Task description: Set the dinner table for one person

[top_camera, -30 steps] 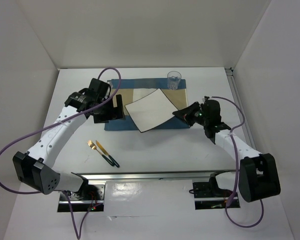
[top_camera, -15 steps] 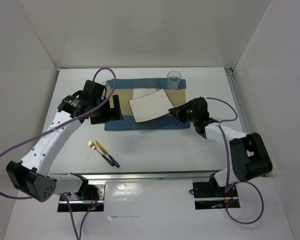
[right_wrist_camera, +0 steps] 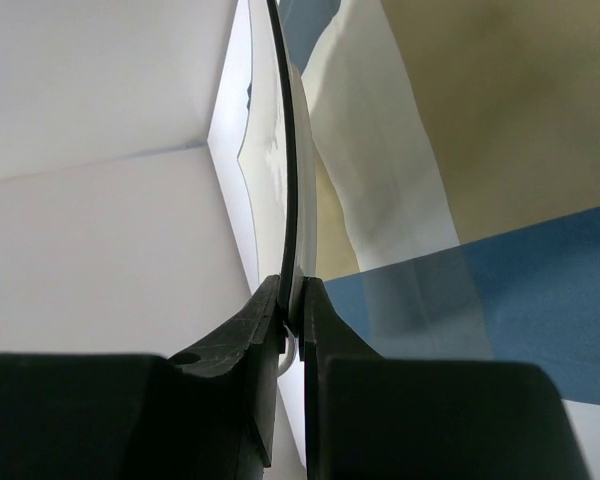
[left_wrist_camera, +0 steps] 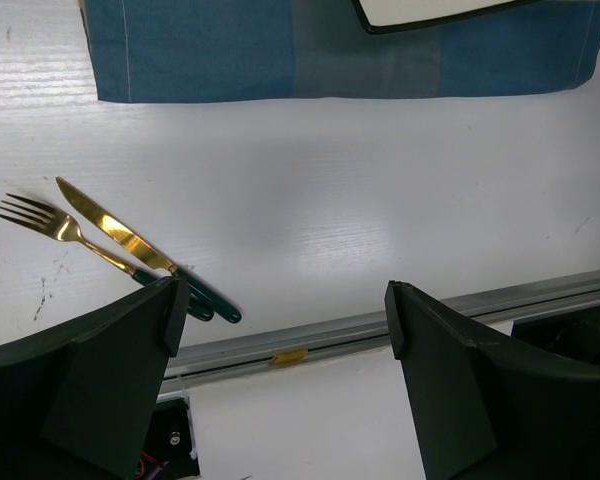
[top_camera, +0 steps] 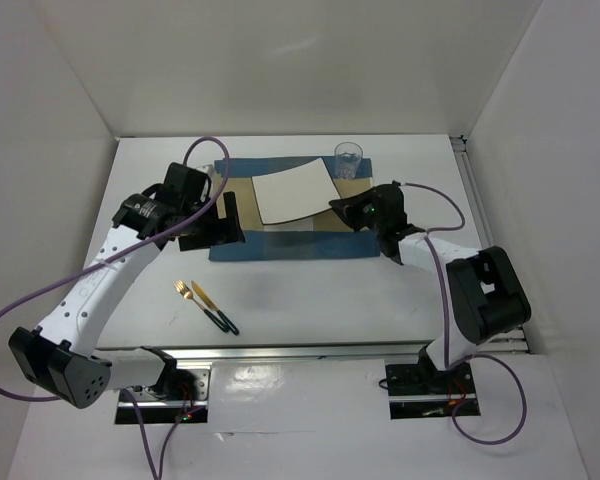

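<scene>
Table [top_camera: 310,290]: white and plain, it fills the space in front of both arm bases and carries everything else. It is the surface being laid for 1 diner.
Left arm [top_camera: 110,270]: stretched forward and inward from its base, wrist hanging over the left end of the mat. I judge it is waiting clear of the plate.
Right arm [top_camera: 430,245]: folded low, forearm running left across the table toward the plate's right corner.
Placemat [top_camera: 280,245]: blue and tan cloth, flat at mid table, marking the 1 place setting.
Plate [top_camera: 292,193]: square, white, dark-rimmed, over the far half of the mat. It is held by its right corner and seems tipped up on that side, which I take for carrying it to centre.
Left end effector [left_wrist_camera: 285,305]: fingers spread wide, nothing between them.
Right end effector [right_wrist_camera: 292,300]: fingers pressed together on the plate's thin rim, a pinch grip.
Glass [top_camera: 348,160]: clear, upright at the mat's far right corner, just beyond the plate, where a drink belongs.
Knife [left_wrist_camera: 130,245]: gold blade, dark handle, on bare table near the mat's left, not yet set.
Fork [left_wrist_camera: 40,220]: gold, just beside the knife and also waiting.
</scene>
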